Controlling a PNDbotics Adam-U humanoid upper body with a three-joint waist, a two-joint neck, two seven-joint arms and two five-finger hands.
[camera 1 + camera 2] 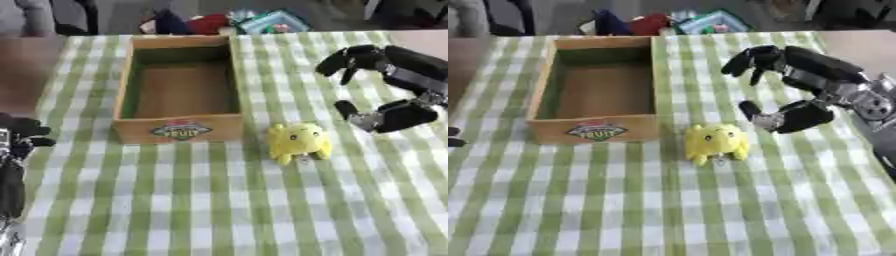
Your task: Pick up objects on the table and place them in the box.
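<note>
A yellow plush toy [299,142] sits on the green checked tablecloth [227,200], just right of the wooden box's front corner. The wooden box [179,129] stands open and holds nothing; its front carries a fruit label. My right hand [794,87] hovers above and to the right of the toy, open, fingers spread at the top and thumb [751,111] pointing left and slightly up, not touching it. My left hand [19,136] rests at the left edge, well away from the toy and box; its fingers look relaxed.
Beyond the far table edge lie a red object [208,22] and a teal container [273,22]. The bare brown tabletop [22,70] shows left of the cloth.
</note>
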